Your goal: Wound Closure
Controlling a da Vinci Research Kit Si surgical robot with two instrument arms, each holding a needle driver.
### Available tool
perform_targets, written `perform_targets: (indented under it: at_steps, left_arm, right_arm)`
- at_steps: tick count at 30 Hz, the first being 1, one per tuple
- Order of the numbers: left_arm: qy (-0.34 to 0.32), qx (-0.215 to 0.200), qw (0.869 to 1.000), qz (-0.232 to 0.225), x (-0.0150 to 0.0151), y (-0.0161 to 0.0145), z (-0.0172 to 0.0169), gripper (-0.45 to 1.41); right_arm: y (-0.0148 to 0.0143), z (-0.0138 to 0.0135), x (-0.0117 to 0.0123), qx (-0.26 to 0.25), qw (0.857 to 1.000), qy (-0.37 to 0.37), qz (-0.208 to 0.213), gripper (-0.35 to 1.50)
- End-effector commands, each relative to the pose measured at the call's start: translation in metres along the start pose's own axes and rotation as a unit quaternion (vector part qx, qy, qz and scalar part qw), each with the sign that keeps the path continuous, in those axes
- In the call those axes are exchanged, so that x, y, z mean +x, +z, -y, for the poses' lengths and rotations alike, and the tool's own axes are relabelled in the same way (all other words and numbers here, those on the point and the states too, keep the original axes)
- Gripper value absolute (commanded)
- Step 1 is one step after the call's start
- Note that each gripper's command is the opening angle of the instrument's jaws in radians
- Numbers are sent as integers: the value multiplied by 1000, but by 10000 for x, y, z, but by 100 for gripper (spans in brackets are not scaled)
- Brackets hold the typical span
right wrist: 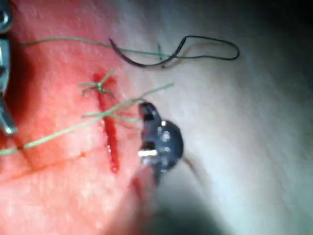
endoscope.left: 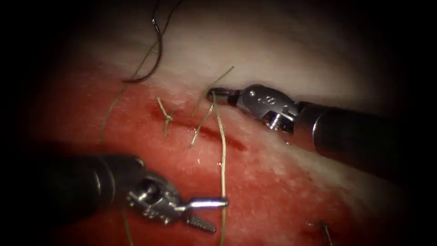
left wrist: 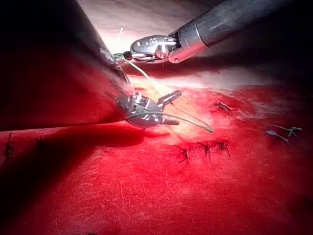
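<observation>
- The pink-and-white slab of pork-belly tissue [endoscope.left: 282,54] carries a short dark red cut [endoscope.left: 200,130] running on a slant, with red fluid [endoscope.left: 273,191] spread over the lower part and pale fat above.
- The right arm's silver wristed needle driver [endoscope.left: 213,95] comes in from the right on a dark shaft; its jaws are pressed together on the pale green suture thread [endoscope.left: 222,155] just above the cut's upper edge, to the right of the tied stitch.
- From there the thread runs straight down across the cut to the left arm's silver needle driver [endoscope.left: 214,213], whose jaws stand apart: the upper smooth jaw touches the thread, the lower ribbed one hangs free, and nothing is clamped.
- The thin dark curved needle [endoscope.left: 154,54] lies loose on the pale fat, up and left of the cut, out of the tissue and well apart from both tools.
- A finished knot with short green cut ends [endoscope.left: 166,117] sits on the cut's left end; further loose ends splay near the right tool's tip.
- In the left wrist view, a row of dark older stitches [left wrist: 203,148] marks the red surface nearby.
- No writing can be read on either tool.
</observation>
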Motion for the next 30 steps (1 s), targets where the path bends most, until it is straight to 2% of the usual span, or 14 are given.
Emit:
perform_targets:
  at_steps: [1,2,6,15,17,19,20,21,26,29,30]
  left_arm:
    - [1,-4,1000,-6,-4,9,-5,47]
    - [5,-7,1000,-20,3,14,-9,54]
    - [11,-10,999,-34,21,25,-8,54]
    - [20,-20,999,-45,28,44,-20,46]
    - [20,-20,999,-46,28,44,-20,39]
    - [21,-20,999,-45,29,45,-19,-35]
    - [21,-20,999,-45,29,45,-19,-35]
    - [18,-28,999,-43,29,43,-21,-45]
    - [21,-22,1000,-8,31,31,-21,-45]
    - [15,-17,1000,-4,32,23,-17,-45]
    - [-10,-6,1000,-1,33,9,-9,-45]
  right_arm:
    - [11,-4,1,0,1000,-1,-1,-35]
    - [12,-6,0,-2,1000,-1,-1,-35]
    - [13,-7,-2,-1,1000,-2,-1,-35]
    - [13,-3,0,3,1000,-1,-2,-35]
    - [13,-3,0,4,1000,-1,-3,-35]
    - [13,-2,0,4,1000,-1,-3,-35]
    - [13,-2,0,4,1000,-1,-3,-35]
    - [13,-1,0,5,1000,-1,-3,-35]
    - [10,1,0,6,1000,-1,-3,-35]
    - [9,1,0,7,1000,-1,-3,-35]
    - [8,2,0,8,1000,-1,-3,-35]
